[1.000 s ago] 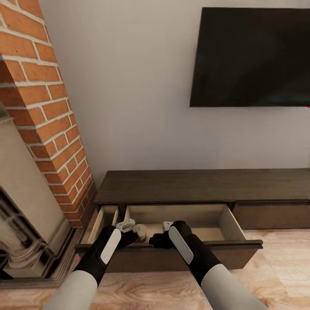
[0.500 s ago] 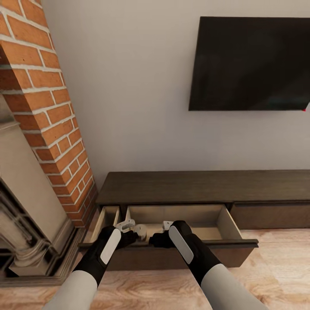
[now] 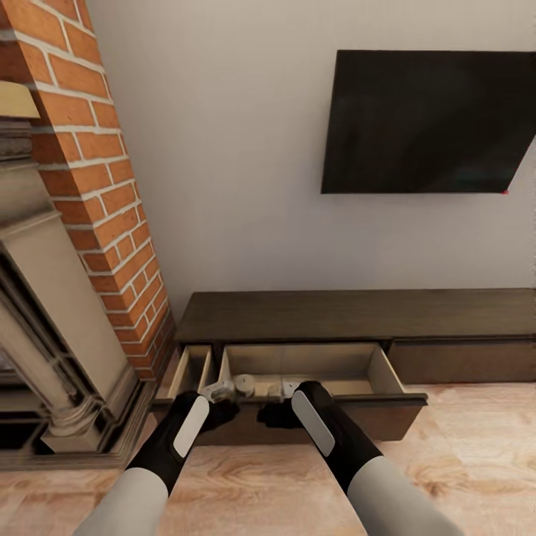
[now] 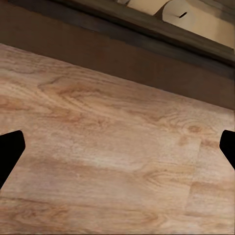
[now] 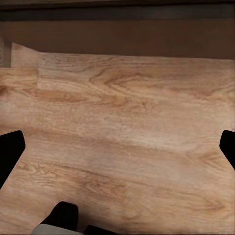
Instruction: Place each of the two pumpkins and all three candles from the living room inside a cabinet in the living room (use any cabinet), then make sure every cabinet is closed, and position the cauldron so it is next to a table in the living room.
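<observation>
Resting in drawer: stubby beige-tan pillar candles (image 3: 244,383), lying inside the open left drawer of the long low dark-brown wooden cabinet (image 3: 357,316); candle ends also show in the left wrist view (image 4: 177,13).
Cabinet: against the pale wall, right front shut, below a black wall-mounted screen (image 3: 424,123).
Left end effector (image 3: 221,389): at the drawer's front edge, fingers spread wide, empty.
Right end effector (image 3: 281,390): beside it, likewise wide open, empty.
Surroundings: red brick fireplace column (image 3: 100,186) to the cabinet's left; light wood-plank floor (image 5: 122,127).
</observation>
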Controlling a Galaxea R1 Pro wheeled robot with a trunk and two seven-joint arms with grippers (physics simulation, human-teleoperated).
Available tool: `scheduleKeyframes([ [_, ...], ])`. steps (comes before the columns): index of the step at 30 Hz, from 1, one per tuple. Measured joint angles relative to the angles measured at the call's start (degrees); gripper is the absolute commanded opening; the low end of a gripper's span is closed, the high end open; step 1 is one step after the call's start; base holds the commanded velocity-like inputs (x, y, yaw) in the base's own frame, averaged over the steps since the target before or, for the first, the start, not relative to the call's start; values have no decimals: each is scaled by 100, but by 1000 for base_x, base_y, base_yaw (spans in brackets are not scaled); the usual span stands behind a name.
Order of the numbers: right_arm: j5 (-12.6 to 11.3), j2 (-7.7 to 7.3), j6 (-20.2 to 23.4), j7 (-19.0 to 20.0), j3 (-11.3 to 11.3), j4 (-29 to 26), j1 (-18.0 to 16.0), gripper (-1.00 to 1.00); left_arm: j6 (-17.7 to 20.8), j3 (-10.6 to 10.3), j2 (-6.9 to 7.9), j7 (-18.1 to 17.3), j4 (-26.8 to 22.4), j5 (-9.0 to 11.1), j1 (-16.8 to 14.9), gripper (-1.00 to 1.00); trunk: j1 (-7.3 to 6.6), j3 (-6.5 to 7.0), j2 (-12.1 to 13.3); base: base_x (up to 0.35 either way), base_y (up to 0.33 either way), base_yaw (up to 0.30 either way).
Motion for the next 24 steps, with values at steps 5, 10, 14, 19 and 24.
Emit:
scheduleKeyframes([
  [5,-6,0,-3,5,13,8,0,100,0,3,11,0,11,1,0,100,-110,90,201,-339,0,0],
  [10,-8,0,-54,7,14,13,5,100,0,9,27,0,81,0,0,100,-220,179,401,-338,0,0],
  [14,-8,0,-127,14,15,64,23,100,-14,6,40,13,331,-13,0,100,-309,251,562,-226,0,0],
  [19,-10,0,-408,15,23,122,32,100,-41,-1,61,17,577,-29,16,100,-421,341,762,-43,0,62],
  [24,2,0,-670,16,24,136,74,100,-67,0,161,19,875,-43,48,100,-531,431,962,-5,0,220],
])
